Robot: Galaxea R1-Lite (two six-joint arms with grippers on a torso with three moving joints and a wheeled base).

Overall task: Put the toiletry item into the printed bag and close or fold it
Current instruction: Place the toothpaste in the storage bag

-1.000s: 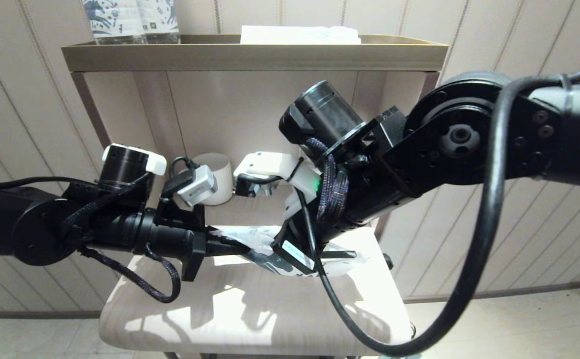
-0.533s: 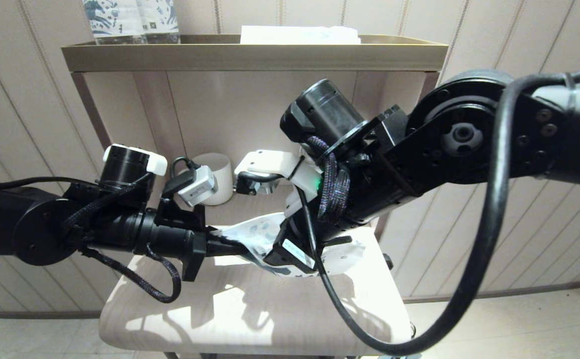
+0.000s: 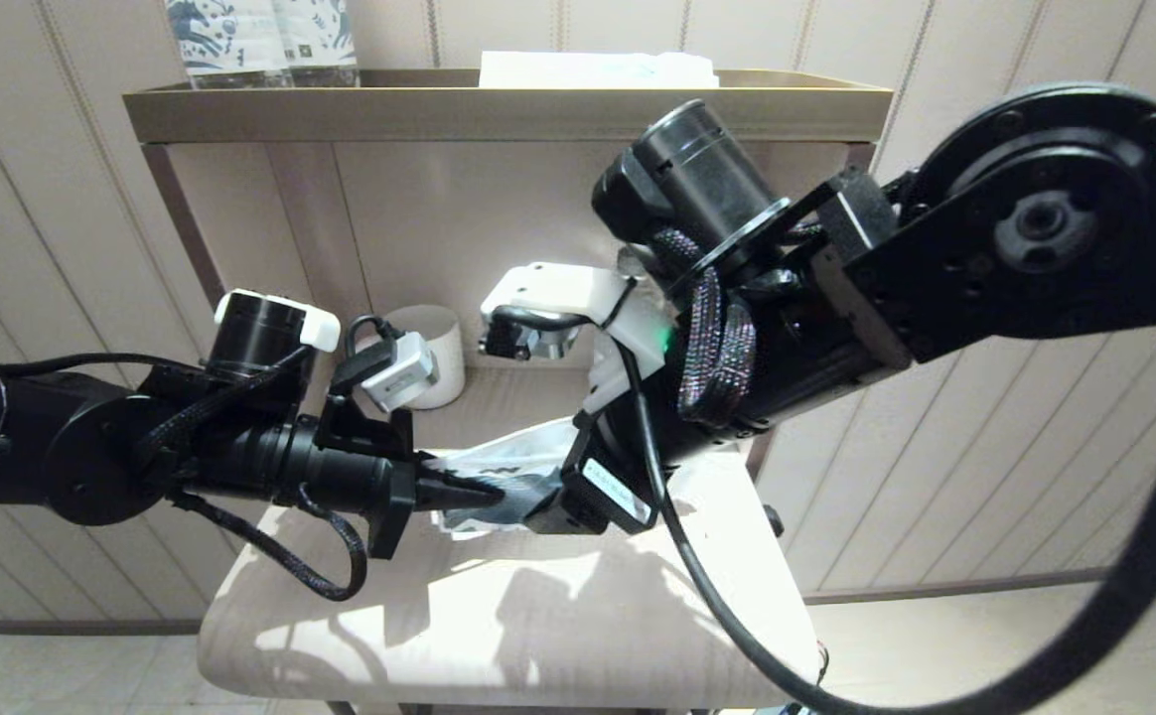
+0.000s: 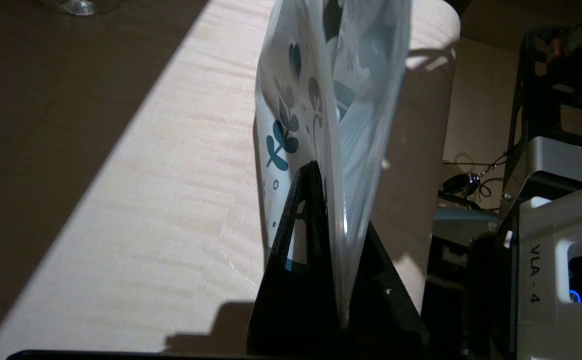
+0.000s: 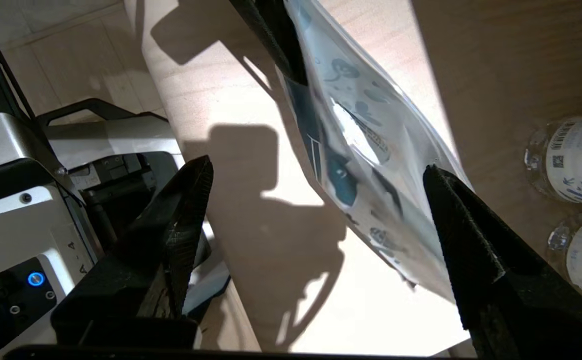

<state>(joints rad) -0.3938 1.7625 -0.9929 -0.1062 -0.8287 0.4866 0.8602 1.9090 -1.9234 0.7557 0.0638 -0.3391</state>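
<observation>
While the left end effector stays clenched on one end of the flat white blue-printed plastic bag, holding it edge-up, its long axis runs toward the released right end effector, whose spread fingers straddle the far end.

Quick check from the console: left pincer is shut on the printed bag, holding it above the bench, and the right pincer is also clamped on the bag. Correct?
Not quite. The right pincer is open: in the right wrist view its jaws stand wide apart, not clamped. The rest holds: the left pincer is shut on the printed bag, holding it above the bench.
</observation>
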